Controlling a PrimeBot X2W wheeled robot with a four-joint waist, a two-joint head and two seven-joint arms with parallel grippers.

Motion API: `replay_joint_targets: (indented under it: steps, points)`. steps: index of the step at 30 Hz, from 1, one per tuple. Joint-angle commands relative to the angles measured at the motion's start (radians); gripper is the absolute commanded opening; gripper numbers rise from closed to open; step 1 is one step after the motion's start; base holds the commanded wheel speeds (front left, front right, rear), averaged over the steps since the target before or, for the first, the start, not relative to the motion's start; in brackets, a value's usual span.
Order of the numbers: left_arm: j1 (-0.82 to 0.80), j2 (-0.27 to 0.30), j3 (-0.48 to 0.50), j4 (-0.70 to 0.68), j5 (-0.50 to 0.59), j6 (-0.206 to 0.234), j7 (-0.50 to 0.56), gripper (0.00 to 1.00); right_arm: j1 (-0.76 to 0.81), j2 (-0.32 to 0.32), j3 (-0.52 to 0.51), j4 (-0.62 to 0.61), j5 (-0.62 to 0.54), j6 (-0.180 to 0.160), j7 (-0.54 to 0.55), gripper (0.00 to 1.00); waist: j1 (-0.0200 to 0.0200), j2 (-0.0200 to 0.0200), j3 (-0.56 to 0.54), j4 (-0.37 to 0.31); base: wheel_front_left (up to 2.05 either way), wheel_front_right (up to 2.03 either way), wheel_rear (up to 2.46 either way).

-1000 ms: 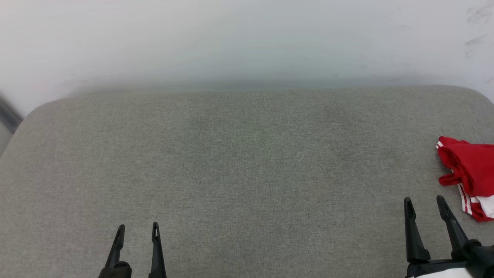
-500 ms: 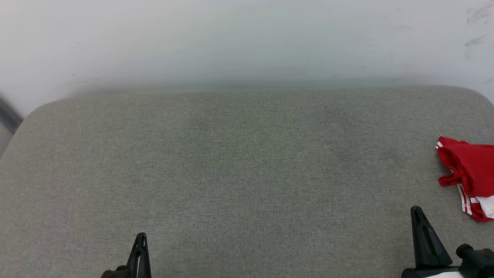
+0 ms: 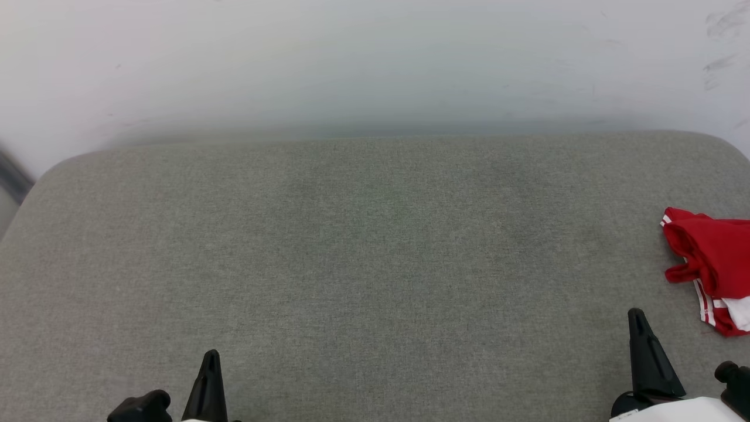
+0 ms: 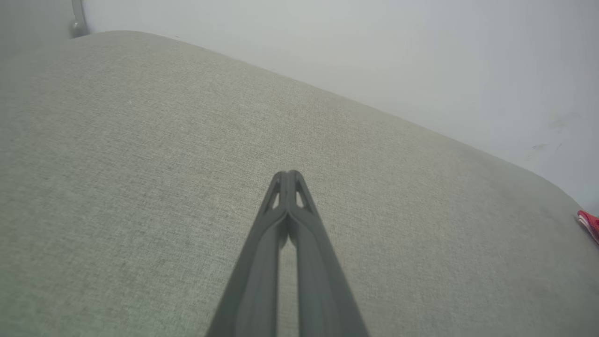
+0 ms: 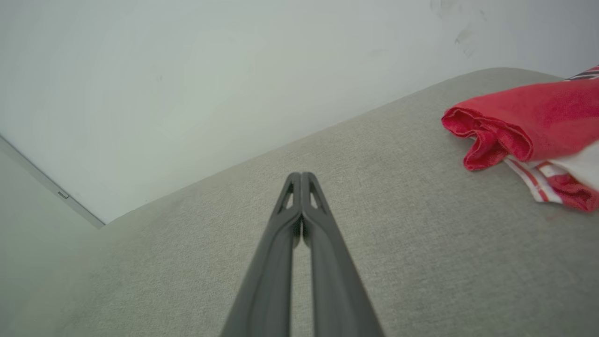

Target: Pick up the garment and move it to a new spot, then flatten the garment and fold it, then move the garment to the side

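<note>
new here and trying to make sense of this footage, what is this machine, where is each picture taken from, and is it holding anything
It is a two-armed robot; each arm ends in a tool with two long dark fingers. The wide picture comes from a camera on its head, looking down at a grey fabric surface with a pale wall behind. The left tool pokes up at the lower left, the right tool at the lower right. The other two pictures come from wrist cameras, each looking along its own tool's fingers. Both tools are shut and hold nothing. A crumpled red garment with white and striped parts lies on the surface at the right, near the right tool, untouched.
</note>
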Motion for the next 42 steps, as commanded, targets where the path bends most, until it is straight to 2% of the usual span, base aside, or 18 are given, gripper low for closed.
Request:
replay_joint_targets:
  steps: [1, 19, 42]
  points:
    - [-0.03, 0.008, 0.006, -0.007, -0.04, -0.007, 0.005, 0.0, -0.029, -0.011, 0.002, -0.006, 0.04, 0.0, 0.005, 0.0, 0.0, 0.0, 0.0, 0.0, 0.0, 0.0, 0.0]
    - [-0.094, 0.018, 0.024, 0.041, -0.347, -0.055, 0.063, 0.0, -0.079, -0.02, 0.004, 0.037, 0.331, 0.0, 0.065, 0.0, 0.0, 0.0, -0.002, -0.003, 0.0, 0.0, 0.0]
    - [-0.157, 0.022, 0.052, 0.085, -0.655, -0.103, 0.13, 0.0, -0.132, -0.023, -0.001, 0.082, 0.626, 0.0, 0.134, 0.0, 0.0, 0.0, -0.004, -0.006, 0.0, 0.0, 0.0]
